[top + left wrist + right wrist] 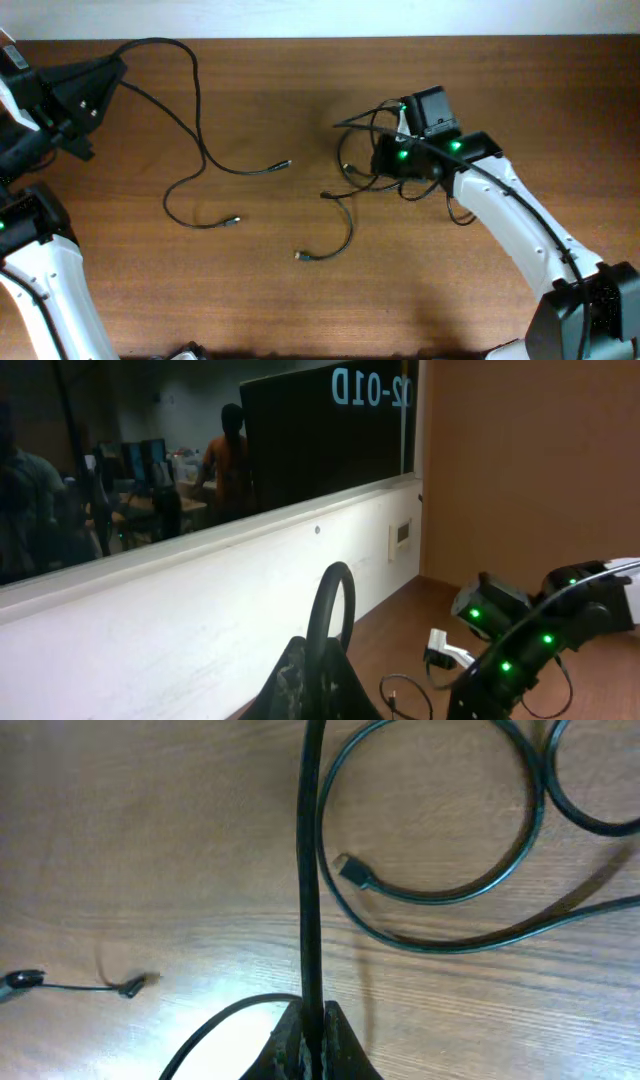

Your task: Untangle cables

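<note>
My left gripper at the far left back is shut on a thin black cable. The cable rises as a loop from its jaws and trails to two plug ends on the table. My right gripper is shut on another black cable that runs straight up from its jaws, inside a tangle of loops. A plug end and curved loops lie on the wood beneath it. A third cable curves from the tangle to a plug.
The wooden table ends at a white wall along the back edge. The right arm crosses the right side and shows in the left wrist view with green lights. The left arm base stands at the left edge.
</note>
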Robot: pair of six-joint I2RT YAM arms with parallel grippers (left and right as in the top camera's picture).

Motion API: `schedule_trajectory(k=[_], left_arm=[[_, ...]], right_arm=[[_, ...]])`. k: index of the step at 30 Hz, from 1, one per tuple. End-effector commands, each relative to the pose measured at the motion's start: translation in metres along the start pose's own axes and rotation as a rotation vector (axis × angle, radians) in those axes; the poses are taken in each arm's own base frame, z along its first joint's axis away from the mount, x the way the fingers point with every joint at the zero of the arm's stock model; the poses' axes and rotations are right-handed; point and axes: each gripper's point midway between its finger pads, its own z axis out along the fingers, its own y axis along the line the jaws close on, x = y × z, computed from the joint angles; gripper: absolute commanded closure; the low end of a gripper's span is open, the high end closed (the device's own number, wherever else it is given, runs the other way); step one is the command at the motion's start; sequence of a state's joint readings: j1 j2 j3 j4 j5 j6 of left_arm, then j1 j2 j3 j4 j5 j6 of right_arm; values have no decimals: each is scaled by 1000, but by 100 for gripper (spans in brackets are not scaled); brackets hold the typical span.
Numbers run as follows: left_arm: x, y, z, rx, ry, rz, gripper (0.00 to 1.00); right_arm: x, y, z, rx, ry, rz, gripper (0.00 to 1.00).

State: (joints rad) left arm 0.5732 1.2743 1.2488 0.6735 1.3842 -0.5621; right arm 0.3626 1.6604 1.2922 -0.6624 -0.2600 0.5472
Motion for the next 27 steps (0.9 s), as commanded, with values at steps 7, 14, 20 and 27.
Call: schedule_trajectory(k=[7,14,20,27], left_arm=[[16,-8,1,66,58,-81,96],[69,-37,43,202,114,-129,96],[98,-58,56,246,178,-248,96],[98,-57,56,240,178,-227,89]], right_arm=[[-60,39,-58,18,-202,-205,96],[-154,-32,-309,312,-617,-73,96],[-138,-257,-419,700,-751,458,96],[-59,-420,-392,929,-444,834,96]])
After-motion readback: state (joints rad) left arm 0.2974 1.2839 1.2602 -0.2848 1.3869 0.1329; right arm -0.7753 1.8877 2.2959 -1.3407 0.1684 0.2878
